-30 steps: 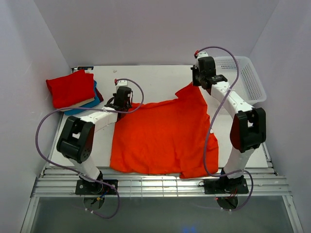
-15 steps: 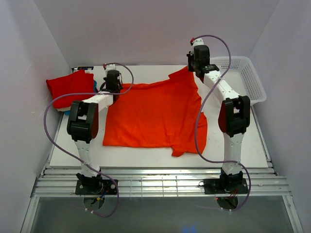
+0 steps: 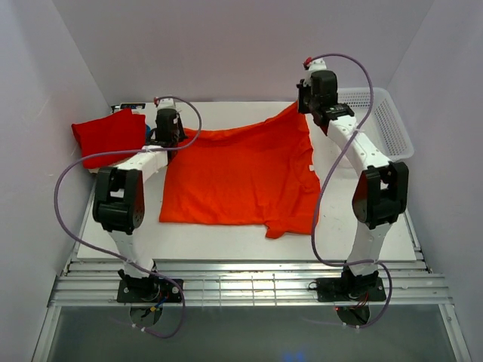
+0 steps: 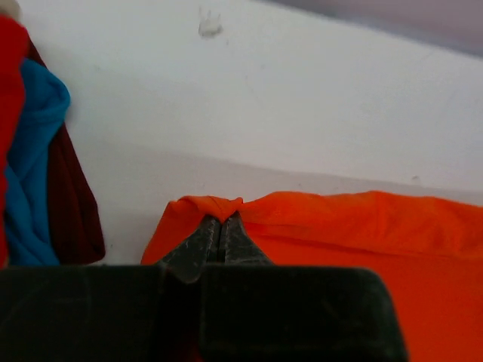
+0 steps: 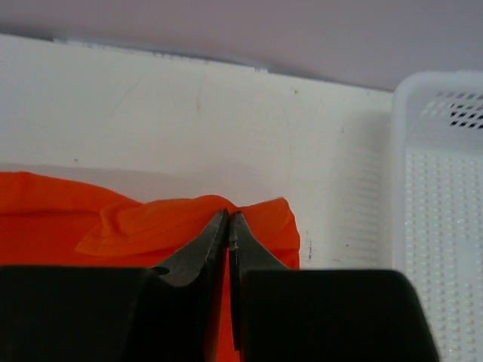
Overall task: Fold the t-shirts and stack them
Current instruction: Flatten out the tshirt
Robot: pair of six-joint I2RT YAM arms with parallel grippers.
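**A:** Left arm [image 3: 121, 200], pose?

**B:** Stretched well out over the desk [image 3: 226, 113]. Elbow raised near the left edge, forearm angling in toward the far side. Left pincer [image 4: 223, 220] pressed together on a pinch of cloth at the far-left corner of the orange t-shirt [image 3: 238, 177].

**A:** Right arm [image 3: 377, 192]?

**B:** Roughly a mirror of it. Elbow up on the right, forearm running to the far side. Right pincer [image 5: 228, 215] clamped on the far-right corner, where the cloth bunches into a small peak at the tips.

**A:** How does the shirt lie?

**B:** Spread mid-desk between the arms. Far edge runs from one pincer to the other. A sleeve pokes out at the near-right hem.

**A:** The rest?

**B:** Folded stack at the far left, near the left pincer: red t-shirt [image 3: 109, 136] on top, teal-blue t-shirt [image 4: 30, 151] beneath. White mesh basket [image 3: 389, 124] at the far right, beside the right pincer, apart from the orange cloth.
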